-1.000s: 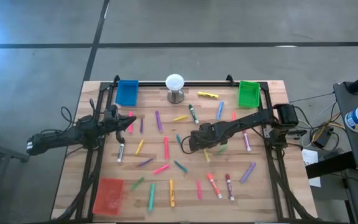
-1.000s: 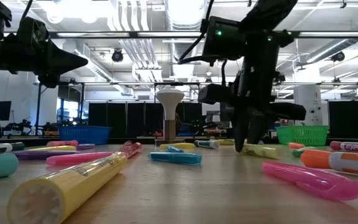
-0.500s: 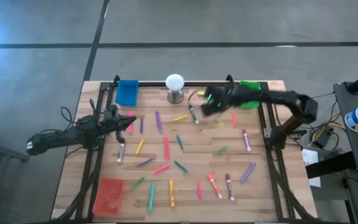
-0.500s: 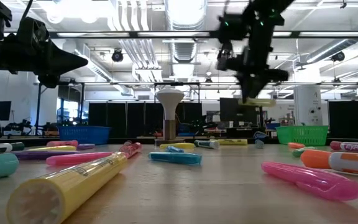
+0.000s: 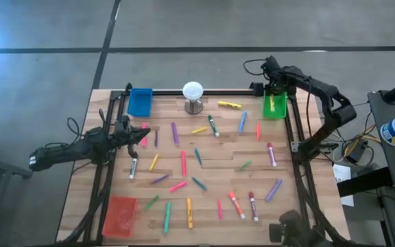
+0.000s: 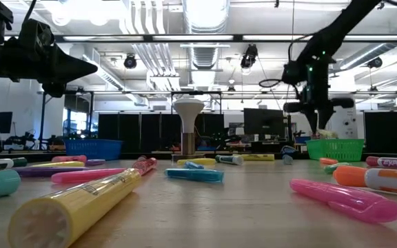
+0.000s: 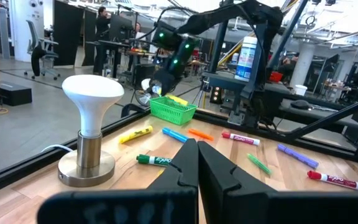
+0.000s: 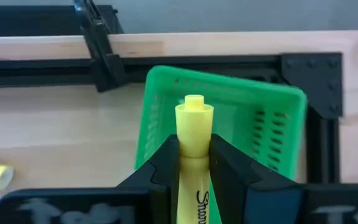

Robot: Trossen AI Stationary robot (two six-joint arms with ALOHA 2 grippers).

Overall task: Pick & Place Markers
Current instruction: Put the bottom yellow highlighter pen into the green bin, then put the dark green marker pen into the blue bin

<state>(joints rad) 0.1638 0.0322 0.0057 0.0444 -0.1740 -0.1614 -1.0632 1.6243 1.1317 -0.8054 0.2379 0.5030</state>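
Now we see the right claw (image 8: pixel 194 163) gripping a yellow highlighter (image 8: pixel 194 127) above the green tray (image 8: pixel 272 118); left claw (image 7: pixel 197 163) closed.

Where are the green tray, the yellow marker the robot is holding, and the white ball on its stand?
green tray (image 8: pixel 272 134), right wrist view, mesh side wall.
yellow marker (image 8: pixel 194 127), right wrist view, upper barrel.
white ball (image 5: pixel 193 90), high view, its top.

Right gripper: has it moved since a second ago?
Yes. The right gripper, holding a yellow marker, went from mid-table to above the green rectangular tray at the far right corner.
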